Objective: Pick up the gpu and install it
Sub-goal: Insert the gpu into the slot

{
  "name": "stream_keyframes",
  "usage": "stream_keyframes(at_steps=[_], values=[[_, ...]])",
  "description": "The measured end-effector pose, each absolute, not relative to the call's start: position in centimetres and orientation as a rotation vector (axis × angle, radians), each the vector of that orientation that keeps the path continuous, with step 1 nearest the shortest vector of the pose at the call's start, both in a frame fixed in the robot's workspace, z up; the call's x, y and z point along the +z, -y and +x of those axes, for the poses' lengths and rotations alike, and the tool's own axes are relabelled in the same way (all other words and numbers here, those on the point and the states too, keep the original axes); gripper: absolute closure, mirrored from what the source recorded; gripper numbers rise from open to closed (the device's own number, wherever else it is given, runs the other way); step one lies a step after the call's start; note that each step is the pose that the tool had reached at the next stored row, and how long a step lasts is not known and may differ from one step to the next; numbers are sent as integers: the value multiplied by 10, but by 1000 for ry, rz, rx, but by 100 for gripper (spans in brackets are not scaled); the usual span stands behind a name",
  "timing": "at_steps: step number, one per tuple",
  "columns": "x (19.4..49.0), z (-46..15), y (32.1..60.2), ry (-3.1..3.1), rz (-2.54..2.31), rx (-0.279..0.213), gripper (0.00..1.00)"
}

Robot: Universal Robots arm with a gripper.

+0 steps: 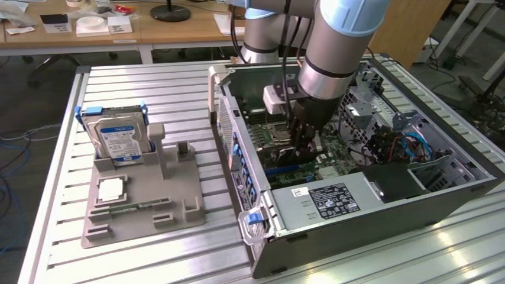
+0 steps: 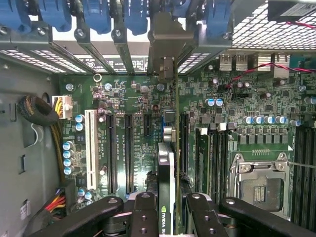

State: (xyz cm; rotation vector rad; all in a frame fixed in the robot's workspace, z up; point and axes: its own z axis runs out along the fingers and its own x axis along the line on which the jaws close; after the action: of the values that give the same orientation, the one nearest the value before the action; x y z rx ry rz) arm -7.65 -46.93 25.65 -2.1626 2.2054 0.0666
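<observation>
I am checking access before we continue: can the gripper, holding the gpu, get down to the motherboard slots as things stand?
Probably yes. The case side is open, and the gripper holds the gpu edge-on over the motherboard. No cable or part appears to lie between them.

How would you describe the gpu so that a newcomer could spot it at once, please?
Look inside the open grey computer case on the slatted aluminium table. At its green motherboard, the black end effector grips the gpu, a thin green card standing on edge. Unlike the empty black slots alongside, it has a silver bracket.
</observation>
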Motion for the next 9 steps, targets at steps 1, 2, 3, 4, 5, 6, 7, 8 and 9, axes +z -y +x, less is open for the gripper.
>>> stream_keyframes(at_steps=[1, 2, 3, 4, 5, 6, 7, 8, 9], values=[[256, -77, 469, -2205, -2163, 67, 73], [255, -77, 469, -2204, -2164, 67, 73], [255, -77, 469, -2203, -2165, 67, 73], [255, -77, 469, -2202, -2166, 66, 73], [255, -77, 469, -2201, -2168, 66, 73], [255, -77, 469, -2200, -2169, 66, 73], [255, -77, 469, -2197, -2172, 66, 73], [254, -77, 469, -2194, -2174, 66, 73], [254, -77, 469, -2192, -2177, 67, 73]])
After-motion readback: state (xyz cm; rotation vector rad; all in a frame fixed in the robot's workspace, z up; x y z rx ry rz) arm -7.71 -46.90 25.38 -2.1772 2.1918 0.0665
